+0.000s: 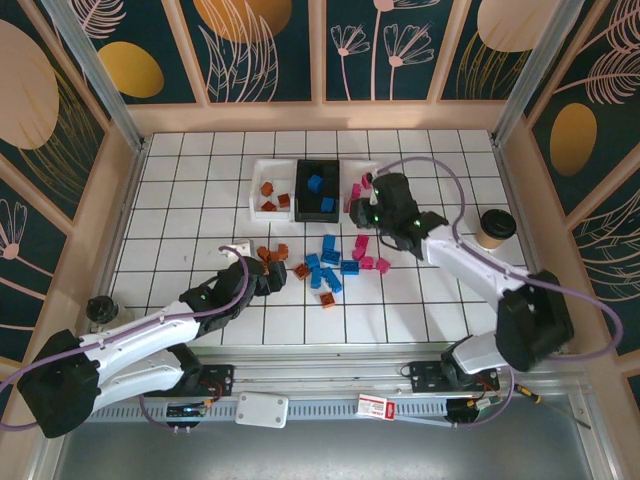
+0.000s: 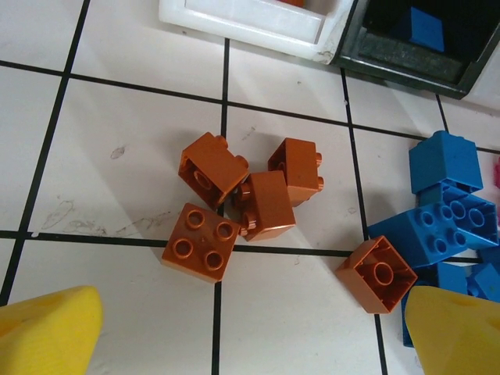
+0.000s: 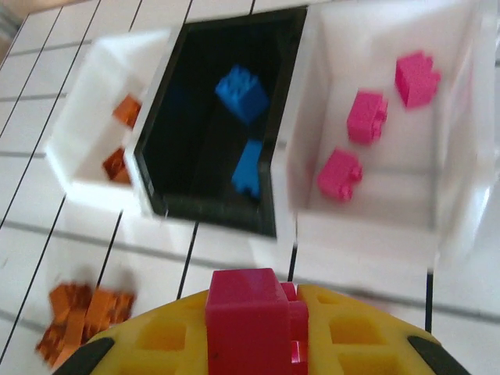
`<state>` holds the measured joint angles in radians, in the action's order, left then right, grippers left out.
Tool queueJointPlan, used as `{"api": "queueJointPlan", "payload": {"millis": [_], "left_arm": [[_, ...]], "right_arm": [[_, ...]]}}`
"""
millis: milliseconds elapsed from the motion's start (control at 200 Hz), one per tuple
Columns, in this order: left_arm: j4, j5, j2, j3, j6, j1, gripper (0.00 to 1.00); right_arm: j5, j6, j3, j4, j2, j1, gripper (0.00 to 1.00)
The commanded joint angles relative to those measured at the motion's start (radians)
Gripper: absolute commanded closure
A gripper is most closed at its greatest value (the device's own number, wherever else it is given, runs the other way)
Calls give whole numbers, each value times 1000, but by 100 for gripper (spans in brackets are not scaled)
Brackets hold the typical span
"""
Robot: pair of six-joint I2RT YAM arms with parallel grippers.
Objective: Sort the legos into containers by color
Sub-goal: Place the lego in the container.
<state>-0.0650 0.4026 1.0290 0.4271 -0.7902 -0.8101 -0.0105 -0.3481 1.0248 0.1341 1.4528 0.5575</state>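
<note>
Loose legos lie mid-table: orange-brown ones [image 1: 272,254], blue ones [image 1: 326,266] and pink ones [image 1: 366,256]. My left gripper [image 1: 268,276] hovers open over the orange cluster [image 2: 234,195], its yellow fingertips [image 2: 48,328] well apart with bare tile between them. My right gripper [image 3: 254,340] is shut on a pink lego [image 3: 244,312] and hangs near the containers. These stand in a row: a white one [image 3: 94,156] with orange bricks, a black one [image 3: 207,207] with blue bricks, and a white one [image 3: 367,226] with three pink bricks.
A paper coffee cup [image 1: 493,228] stands at the right of the table. Blue bricks [image 2: 445,203] crowd the right side of the left wrist view. A small white box [image 1: 262,408] and a red-labelled tag [image 1: 372,405] sit on the near rail. Wooden walls ring the tiles.
</note>
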Motion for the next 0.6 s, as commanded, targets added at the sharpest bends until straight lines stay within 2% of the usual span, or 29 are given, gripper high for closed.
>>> {"api": "queueJointPlan", "payload": {"millis": [0, 150, 300, 360, 485, 596], "left_arm": [[-35, 16, -25, 27, 0, 5, 1], [-54, 16, -54, 22, -10, 6, 1], [-67, 17, -74, 14, -20, 6, 1], [-66, 16, -81, 10, -24, 5, 1], [-67, 14, -91, 4, -29, 5, 1], [-67, 16, -98, 3, -25, 6, 1]], "right_arm": [[-31, 30, 100, -64, 149, -51, 85], [-32, 24, 273, -52, 359, -100, 85], [-43, 19, 387, -28, 479, -119, 82], [-50, 13, 418, -15, 504, -125, 76], [-60, 6, 443, 4, 510, -129, 52], [-61, 9, 423, 10, 469, -127, 45]]}}
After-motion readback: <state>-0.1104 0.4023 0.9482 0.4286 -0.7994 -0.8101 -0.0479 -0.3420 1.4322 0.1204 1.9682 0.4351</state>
